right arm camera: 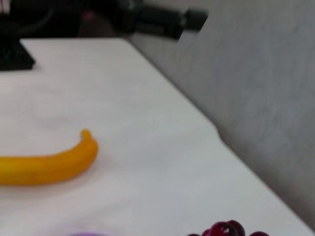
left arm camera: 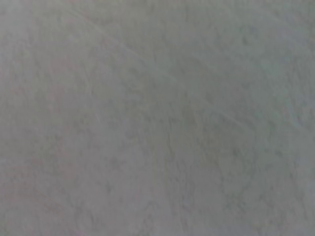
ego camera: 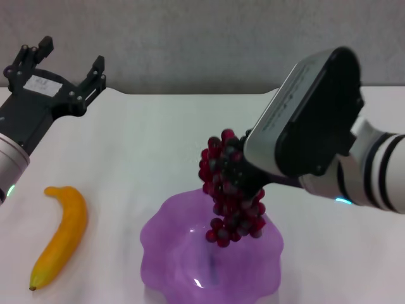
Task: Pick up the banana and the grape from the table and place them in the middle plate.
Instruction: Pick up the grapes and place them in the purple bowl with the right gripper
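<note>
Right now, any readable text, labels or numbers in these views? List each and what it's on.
White sticker on the left gripper, raised over the table's far left: print too small and blurred to read.
Right gripper housing, the grape bunch it carries over the middle plate, and the banana: no text.
Left wrist view: plain surface, no text.
Right wrist view: no text.

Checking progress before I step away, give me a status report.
Right gripper holds dark red-purple grape bunch above translucent purple scalloped plate. Left gripper open, idle. Orange-yellow banana on white table.
</note>
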Available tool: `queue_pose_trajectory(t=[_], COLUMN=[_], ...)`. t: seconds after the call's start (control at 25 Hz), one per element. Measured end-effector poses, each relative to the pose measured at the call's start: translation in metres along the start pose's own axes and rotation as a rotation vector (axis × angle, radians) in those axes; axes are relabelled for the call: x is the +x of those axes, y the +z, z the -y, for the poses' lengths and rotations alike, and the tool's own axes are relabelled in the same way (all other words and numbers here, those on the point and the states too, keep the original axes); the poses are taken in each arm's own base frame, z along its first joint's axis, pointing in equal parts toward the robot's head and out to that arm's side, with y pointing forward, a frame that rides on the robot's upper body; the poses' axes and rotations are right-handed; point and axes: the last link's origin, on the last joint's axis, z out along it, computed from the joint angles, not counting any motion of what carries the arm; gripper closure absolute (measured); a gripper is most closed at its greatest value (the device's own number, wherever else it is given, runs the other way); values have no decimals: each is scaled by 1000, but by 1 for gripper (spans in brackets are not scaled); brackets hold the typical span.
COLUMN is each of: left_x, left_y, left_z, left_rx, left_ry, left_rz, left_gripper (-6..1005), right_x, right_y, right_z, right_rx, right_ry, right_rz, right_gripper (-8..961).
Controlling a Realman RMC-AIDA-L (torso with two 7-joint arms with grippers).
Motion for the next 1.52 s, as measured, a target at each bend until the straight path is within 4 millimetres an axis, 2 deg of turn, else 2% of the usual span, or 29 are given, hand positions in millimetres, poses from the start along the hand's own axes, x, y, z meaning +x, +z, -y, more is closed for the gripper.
queue_pose_trajectory(t=[0.36, 0.92, 1.24, 1.52], left_x=[1, 1, 0, -1], left_y=[1, 2, 1, 0], left_z=[-1, -2, -2, -1], left_rx=[0, 1, 1, 2], left_ry=[-2, -3, -2, -3], left_rz=[-6, -12, -10, -8], left_gripper=[158, 158, 157, 157], right_x=[19, 45, 45, 45], right_y=[40, 82, 87, 86], right_z=[-8, -24, -25, -18], right_rx=[-115, -216, -239, -214], right_ry=[50, 98, 128, 179], right_rz=[-105, -199, -195, -167], right_gripper=[675, 681, 683, 684])
